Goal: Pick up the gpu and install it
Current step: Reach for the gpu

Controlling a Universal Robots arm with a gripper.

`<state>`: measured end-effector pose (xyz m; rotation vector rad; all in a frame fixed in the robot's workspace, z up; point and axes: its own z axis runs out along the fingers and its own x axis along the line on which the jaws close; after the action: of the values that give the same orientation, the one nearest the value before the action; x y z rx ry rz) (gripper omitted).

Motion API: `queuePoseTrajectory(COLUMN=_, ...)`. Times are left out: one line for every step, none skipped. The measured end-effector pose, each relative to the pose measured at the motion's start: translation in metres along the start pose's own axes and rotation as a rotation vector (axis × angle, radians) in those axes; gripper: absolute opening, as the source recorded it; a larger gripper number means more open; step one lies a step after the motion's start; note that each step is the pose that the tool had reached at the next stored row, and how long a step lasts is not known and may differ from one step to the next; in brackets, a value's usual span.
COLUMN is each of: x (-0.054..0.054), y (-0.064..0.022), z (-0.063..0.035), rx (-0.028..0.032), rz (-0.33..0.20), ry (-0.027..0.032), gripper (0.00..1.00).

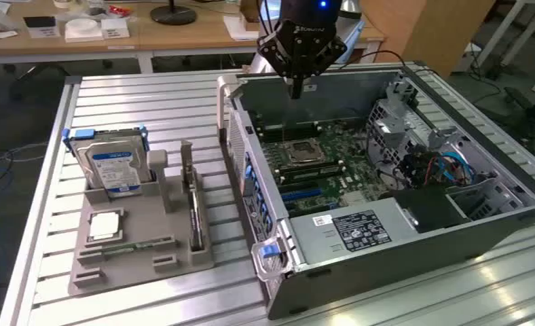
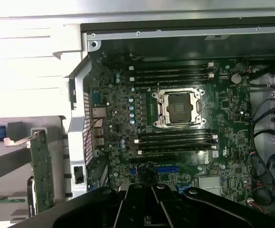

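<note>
The gripper [image 1: 297, 88] hangs with its fingers pressed together and nothing between them. It points down over the far end of the open computer case [image 1: 413, 234]. Beneath it lies the motherboard [image 1: 326, 166], with the CPU socket [image 1: 302, 153] near its centre and dark memory slots on either side of the socket.

The gpu [image 1: 193, 207] is well apart from the gripper, to the exterior view's left of the case. It stands on edge in a slot of the grey holder [image 1: 145, 268], which rests on the slatted table [image 1: 140, 102]. In the same holder, a hard drive [image 1: 113, 168] stands upright at the far end and a memory stick [image 1: 127, 248] lies near the front.
</note>
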<state>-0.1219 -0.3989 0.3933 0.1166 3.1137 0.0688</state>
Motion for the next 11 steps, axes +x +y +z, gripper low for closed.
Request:
queuePoseTrajectory(x=0.0, y=0.0, z=0.0, rx=0.0, rz=0.0, ry=0.0, gripper=0.11)
queuePoseTrajectory(x=0.0, y=0.0, z=0.0, rx=0.0, rz=0.0, ry=0.0, gripper=0.11)
queuePoseTrajectory(x=0.0, y=0.0, z=0.0, rx=-0.0001, rz=0.0, ry=0.0, gripper=0.11)
queuePoseTrajectory(x=0.0, y=0.0, z=0.0, rx=0.0, rz=0.0, ry=-0.0001, gripper=0.11)
queuePoseTrajectory(x=0.0, y=0.0, z=0.0, rx=-0.0001, rz=0.0, ry=0.0, gripper=0.11)
queuePoseTrajectory(x=0.0, y=0.0, z=0.0, rx=0.0, rz=0.0, ry=0.0, gripper=0.11)
queuePoseTrajectory(x=0.0, y=0.0, z=0.0, rx=-0.0001, rz=0.0, ry=0.0, gripper=0.11)
queuePoseTrajectory(x=0.0, y=0.0, z=0.0, rx=-0.0001, rz=0.0, ry=0.0, gripper=0.11)
queuePoseTrajectory(x=0.0, y=0.0, z=0.0, rx=0.0, rz=0.0, ry=0.0, gripper=0.11)
queuePoseTrajectory(x=0.0, y=0.0, z=0.0, rx=0.0, rz=0.0, ry=0.0, gripper=0.11)
queuePoseTrajectory(x=0.0003, y=0.0, z=0.0001, rx=-0.0002, rz=0.0, ry=-0.0001, gripper=0.11)
